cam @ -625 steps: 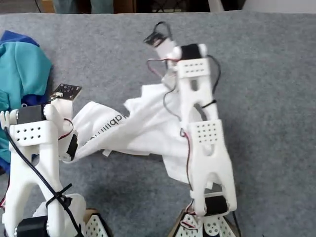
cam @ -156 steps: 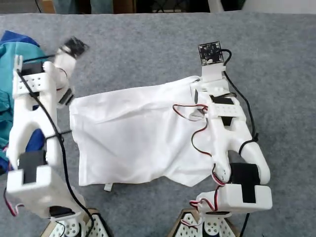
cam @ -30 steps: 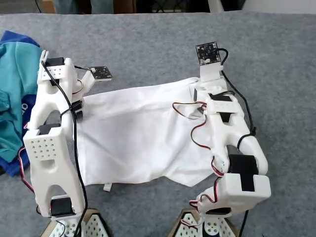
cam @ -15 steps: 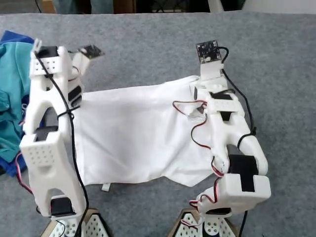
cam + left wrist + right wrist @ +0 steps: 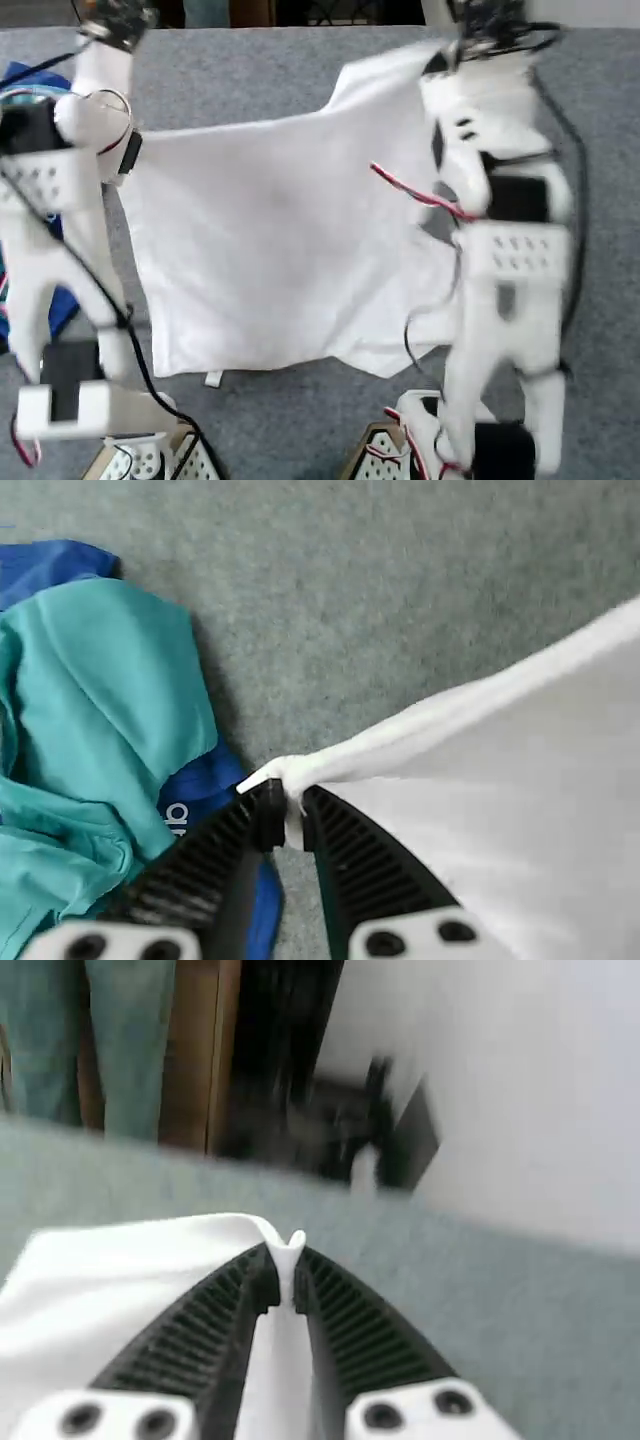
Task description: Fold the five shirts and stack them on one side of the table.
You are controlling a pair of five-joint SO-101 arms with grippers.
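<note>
One white shirt stretches left-right across the bench, its two far corners pinched by left fingers and right fingers; one teal shirt lies beside.

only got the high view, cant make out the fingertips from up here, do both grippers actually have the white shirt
Observer: The left gripper does. Its wrist view shows the jaws shut on a bunched corner of the white shirt.
Operator: and the right one
Observer: The right gripper is shut on a thin fold of the shirt's edge, and a bit of cloth pokes out past the fingertips.
Operator: whats beside the left corner
Observer: A teal shirt lies on the grey table right beside the left gripper, with a blue shirt showing from under it.
</note>
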